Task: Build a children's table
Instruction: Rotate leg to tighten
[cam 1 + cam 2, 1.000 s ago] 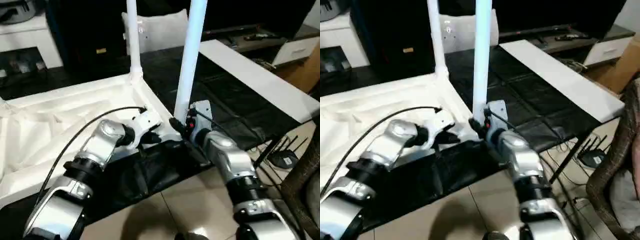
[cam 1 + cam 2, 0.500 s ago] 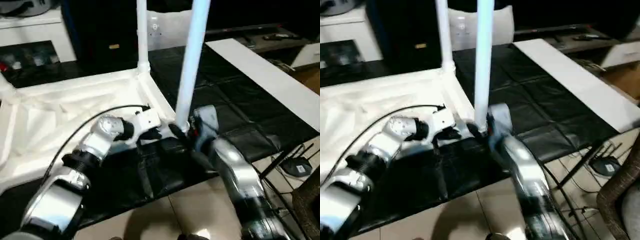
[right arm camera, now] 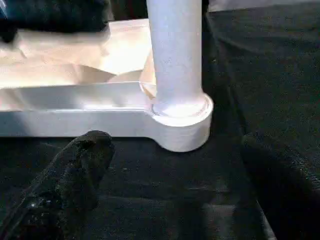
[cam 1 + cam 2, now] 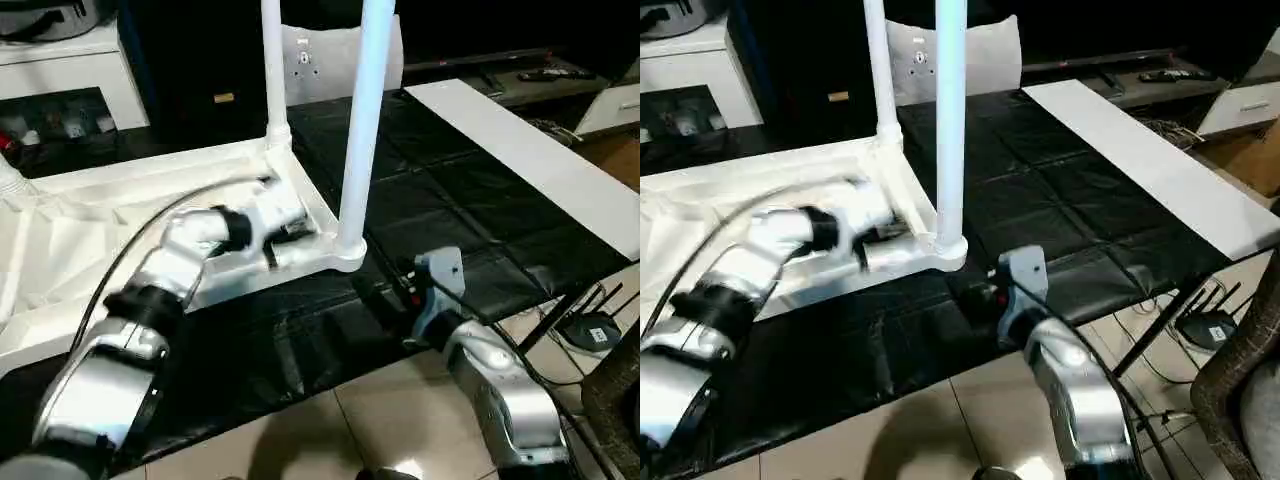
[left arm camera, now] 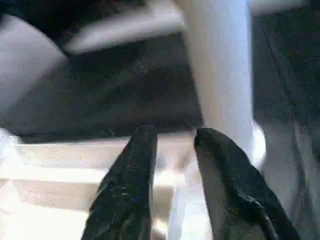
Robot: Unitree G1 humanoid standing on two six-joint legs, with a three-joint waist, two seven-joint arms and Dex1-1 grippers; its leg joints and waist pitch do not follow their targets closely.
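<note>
The right gripper [image 4: 392, 292] hangs over the black mat [image 4: 450, 210] just short of the near corner socket [image 3: 182, 122], jaws spread wide and holding nothing, with the near leg [image 4: 362, 110] standing between them in its wrist view but not touched. The left gripper [image 5: 172, 170] sits inside the upturned top [image 4: 120, 230], its fingers [image 5: 127, 175] parted a little over the rim beside that same leg, and I can see nothing caught between them. The top lies ribs-up on the mat, with the near leg upright in its socket and a second leg [image 4: 272, 70] upright in the far corner socket. To my eye the near leg looks seated, so this step reads as finished and the hands are free of it. I'd judge two legs are fitted on this side and the other corners have theirs too, though those run out of sight. Next would be moving the hands to the near left leg, already standing in its socket. A pillow [image 4: 330, 60] leans beyond the mat, and a white board [image 4: 540, 160] lies along its right edge.
</note>
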